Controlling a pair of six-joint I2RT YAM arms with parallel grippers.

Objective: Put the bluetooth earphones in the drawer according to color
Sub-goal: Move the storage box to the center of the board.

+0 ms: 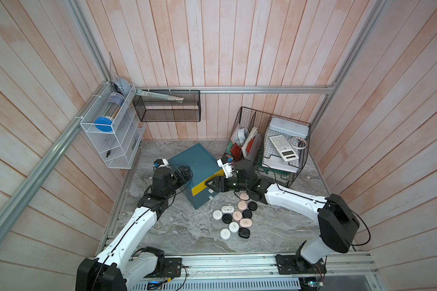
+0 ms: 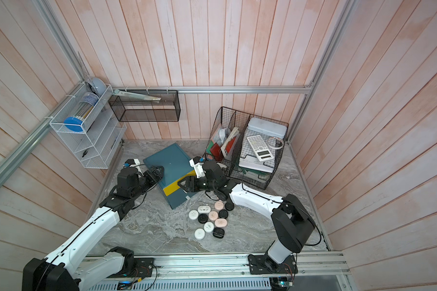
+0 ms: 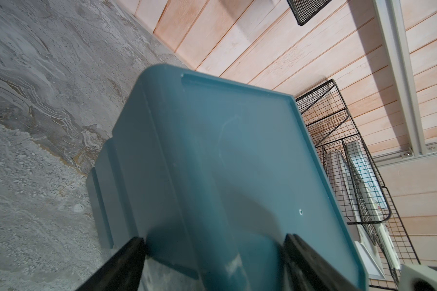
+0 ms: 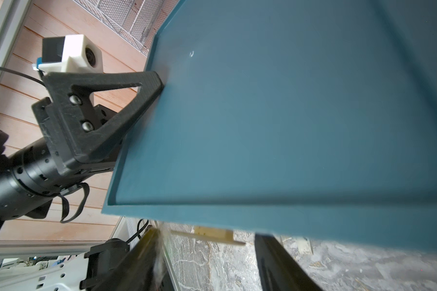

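Pink, white and black earphones (image 1: 237,215) lie bunched on the table (image 1: 182,236) at lower centre in both top views, all outside the drawer (image 1: 196,161) and none held. We judge the first risk to be here: the right arm's wrist hangs just over the uppermost ones, and a low swing would scatter them.

Just above them, the right gripper (image 1: 208,186) sits at the yellow front (image 1: 199,189). In the right wrist view its jaws stand apart with the pale tab (image 4: 207,234) between them, unpinched. If they close short of it, we think it slips free. A hard pull could also drag the light drawer onto the earphones unless the left side braces it.

The left gripper (image 1: 186,173) straddles the drawer's upper-left edge, one finger on top; whether it clamps we cannot tell. The earphones lie below and right of both grippers, nearer the right one.

Beyond, at upper right, the wire organiser (image 1: 299,161) stands just beside the right wrist and could snag it.
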